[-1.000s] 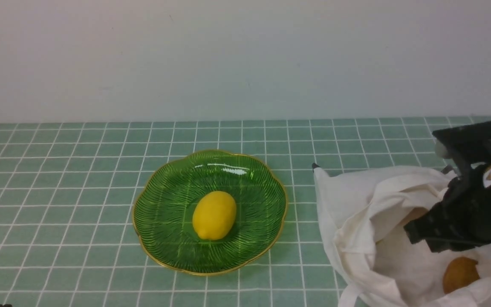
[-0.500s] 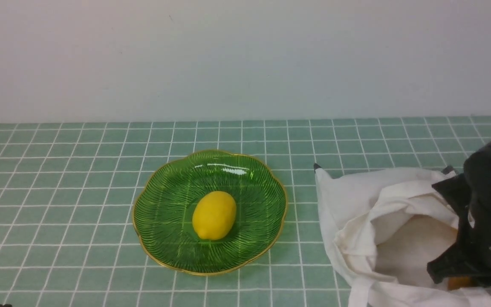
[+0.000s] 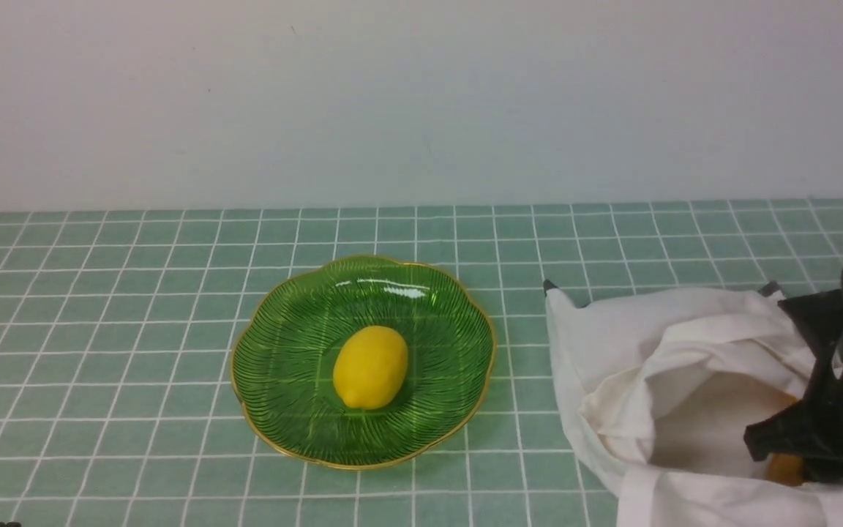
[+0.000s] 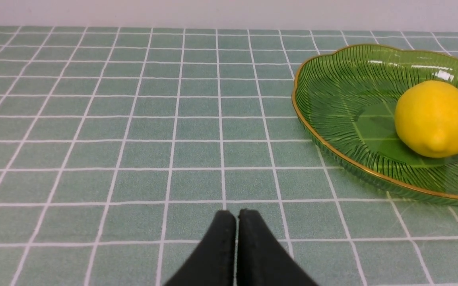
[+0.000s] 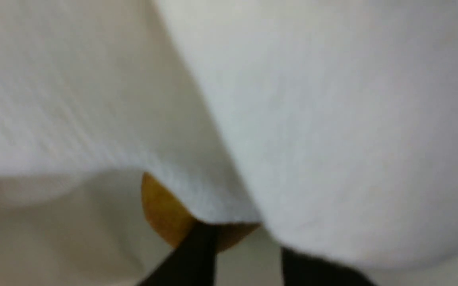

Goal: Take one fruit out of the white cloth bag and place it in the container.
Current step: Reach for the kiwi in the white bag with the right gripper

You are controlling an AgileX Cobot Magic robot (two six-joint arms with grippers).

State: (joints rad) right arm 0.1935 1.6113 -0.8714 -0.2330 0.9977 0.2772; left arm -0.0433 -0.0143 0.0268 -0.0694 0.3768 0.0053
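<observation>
The white cloth bag (image 3: 626, 344) lies open at the right of the front view. My right gripper (image 3: 773, 443) is down inside its mouth. A sliver of the brown kiwi (image 3: 784, 468) shows just under the gripper. In the blurred right wrist view the kiwi (image 5: 165, 214) sits partly under a cloth fold, against one finger (image 5: 197, 254). The right gripper (image 5: 245, 242) is open, its fingers apart with cloth over the gap. The green glass plate (image 3: 282, 344) lies mid-table. My left gripper (image 4: 236, 214) is shut and empty, well up over the tiles near the plate (image 4: 332, 79).
A bright yellow lemon (image 3: 370, 366) lies in the middle of the plate, and it shows in the left wrist view as the lemon (image 4: 435, 117). The table is covered in green tiles with white lines. A pale wall runs along the back edge.
My right arm has dropped lower into the bag and toward the near right. The kiwi, plainly visible a second ago, is now mostly covered by the gripper.
</observation>
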